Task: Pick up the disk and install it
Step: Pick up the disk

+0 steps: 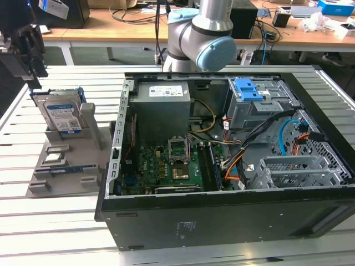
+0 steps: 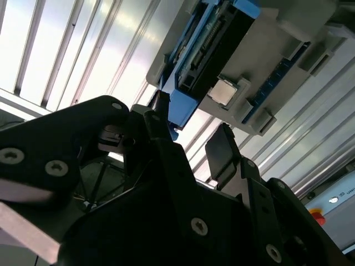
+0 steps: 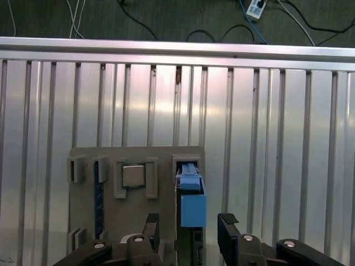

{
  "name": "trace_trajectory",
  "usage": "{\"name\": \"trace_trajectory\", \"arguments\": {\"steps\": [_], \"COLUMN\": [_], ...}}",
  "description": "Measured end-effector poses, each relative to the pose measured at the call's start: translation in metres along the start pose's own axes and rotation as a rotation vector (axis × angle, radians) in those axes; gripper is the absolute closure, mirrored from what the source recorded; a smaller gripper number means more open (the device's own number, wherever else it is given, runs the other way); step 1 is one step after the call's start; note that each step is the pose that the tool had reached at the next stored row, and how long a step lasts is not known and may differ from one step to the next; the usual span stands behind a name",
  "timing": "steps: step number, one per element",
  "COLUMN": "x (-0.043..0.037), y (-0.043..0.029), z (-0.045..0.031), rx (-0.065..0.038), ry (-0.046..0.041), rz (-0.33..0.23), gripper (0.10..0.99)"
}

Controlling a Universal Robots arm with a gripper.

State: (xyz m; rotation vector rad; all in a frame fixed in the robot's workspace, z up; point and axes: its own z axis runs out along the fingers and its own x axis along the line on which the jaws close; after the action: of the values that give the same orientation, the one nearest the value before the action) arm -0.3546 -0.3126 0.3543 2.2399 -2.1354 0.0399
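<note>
Hovering above disk (image 1: 62, 117): gripper (image 3: 189, 221), fingers spread. Disk upright in grey holder (image 1: 66, 166), 9 o'clock of computer case (image 1: 222, 221), exterior view. Judged rigid, dense, shock-sensitive; pinch across flat faces.

Open air above the upright disk (image 1: 62, 113), holder wall (image 1: 93, 123) beside it, computer case (image 1: 222, 216) alongside
</note>
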Motion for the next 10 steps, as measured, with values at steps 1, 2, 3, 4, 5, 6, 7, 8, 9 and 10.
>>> {"name": "trace_trajectory", "arguments": {"steps": [1,2,3,4,5,6,7,8,9,10], "x": [-0.0002,-0.0003,-0.0003,-0.0004,-0.0004,-0.0005,-0.0006,-0.0006,-0.0006,-0.0006], "y": [-0.0004,-0.0006,-0.0008,-0.001,-0.0012,-0.0014,-0.0017,-0.0019,-0.0021,-0.0023], "z": [0.0012,0.0021,0.0029,0.0043,0.0054,0.0063,0.0073,0.0079,0.0085,0.009], "rx": [0.0,0.0,0.0,0.0,0.0,0.0,-0.001,-0.001,0.0,-0.001], "ry": [0.0011,0.0022,0.0031,0.0045,0.0057,0.0065,0.0085,0.0096,0.0108,0.0117], "rz": [0.0,0.0,0.0,0.0,0.0,0.0,0.0,0.0,0.0,0.0], "gripper": [0.545,0.545,0.545,0.545,0.545,0.545,0.545,0.545,0.545,0.545]}}
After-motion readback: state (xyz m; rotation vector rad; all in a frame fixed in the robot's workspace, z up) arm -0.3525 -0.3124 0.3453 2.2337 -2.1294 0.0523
